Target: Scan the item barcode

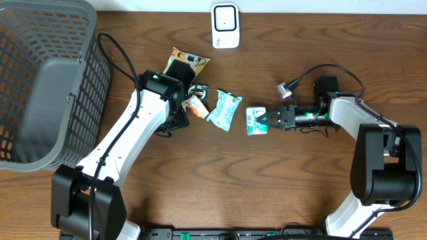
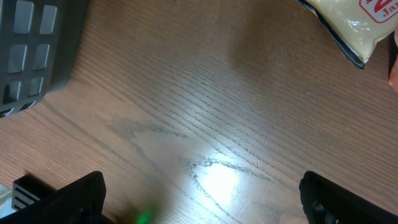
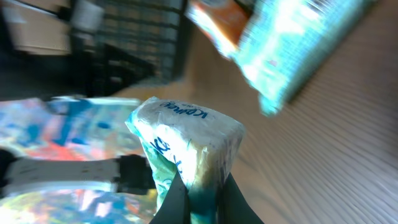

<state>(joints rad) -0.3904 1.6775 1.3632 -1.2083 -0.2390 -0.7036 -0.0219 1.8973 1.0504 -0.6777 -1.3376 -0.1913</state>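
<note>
My right gripper (image 1: 267,120) is shut on a small green-and-white packet (image 1: 255,121) just right of the table's middle. In the right wrist view the packet (image 3: 186,140) stands up from the pinched fingertips (image 3: 177,199), its bottom edge squeezed between them. The white barcode scanner (image 1: 225,25) stands at the back edge, well behind the packet. My left gripper (image 2: 202,208) is open over bare wood with nothing between its fingers (image 2: 71,199). In the overhead view the left gripper (image 1: 183,107) sits among the packets left of centre.
A teal packet (image 1: 224,110), an orange packet (image 1: 195,105) and a yellow-black bag (image 1: 187,63) lie near the left gripper. A grey basket (image 1: 47,87) fills the far left; its corner (image 2: 31,50) shows in the left wrist view, with a pale bag (image 2: 348,25) at top right.
</note>
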